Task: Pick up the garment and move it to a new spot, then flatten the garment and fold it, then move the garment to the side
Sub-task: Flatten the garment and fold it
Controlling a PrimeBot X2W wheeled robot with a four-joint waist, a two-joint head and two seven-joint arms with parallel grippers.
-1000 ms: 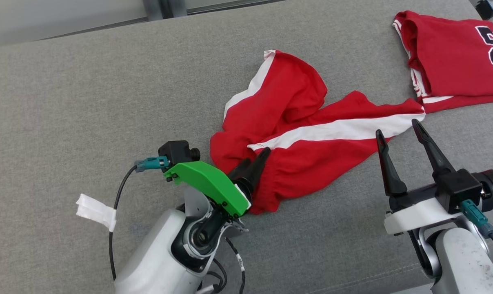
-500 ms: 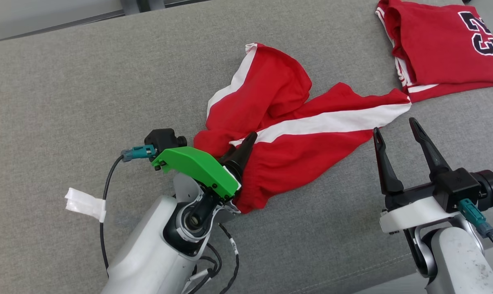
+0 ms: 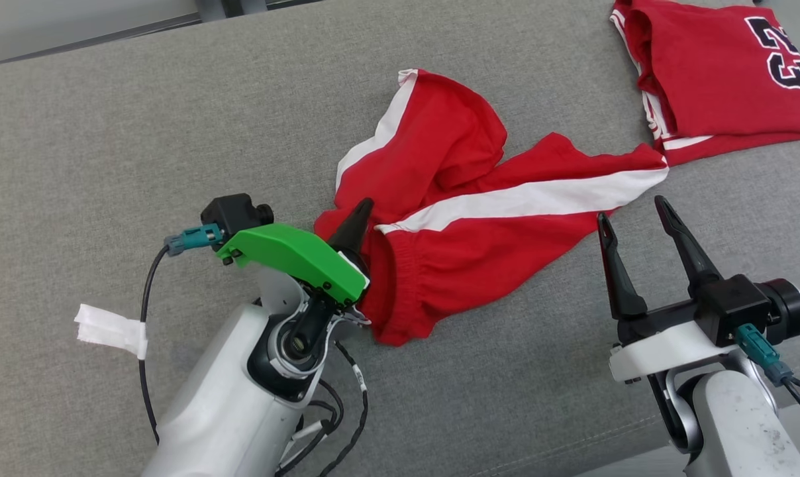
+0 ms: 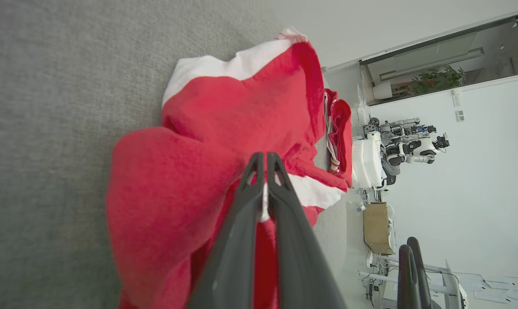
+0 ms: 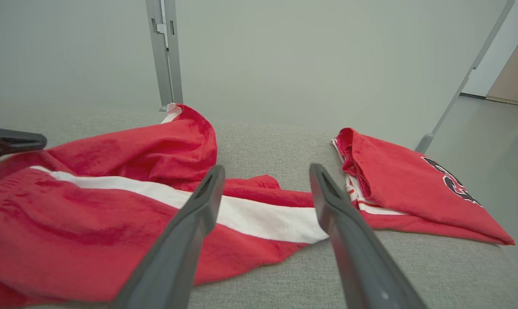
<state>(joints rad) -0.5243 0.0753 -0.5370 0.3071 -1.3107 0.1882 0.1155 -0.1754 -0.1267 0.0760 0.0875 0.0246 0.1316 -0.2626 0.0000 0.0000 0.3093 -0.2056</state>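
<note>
Grey woven upholstery (image 3: 108, 132) spreads under everything, with a pale wall rising behind it. On it, the left gripper (image 3: 359, 211) has its two dark fingers pressed together over the garment (image 3: 479, 258). The left wrist view shows a thin sliver of white and red cloth behind them, with nothing pinched between them. The fingers sit at the gathered waistband end, over the garment's near-left edge.

The right gripper (image 3: 630, 211) stands with its fingers spread wide and nothing between them. Its tips are over bare upholstery, just beside the garment's right edge and below the end of the white stripe. Whether the tips touch the surface cannot be told.

The garment is a pair of red shorts with white side stripes, lying crumpled in the middle of the surface. One leg is bunched toward the far side and the other is stretched out to the right.

That outstretched leg ends right at the hem of a folded red jersey (image 3: 711, 86) with dark numerals at the far right – touching or merely beside it, I cannot tell.

Behind the left fingers sits a green wrist cover (image 3: 294, 255), and a black cable with a white tape tag (image 3: 108, 329) trails off to the left.
</note>
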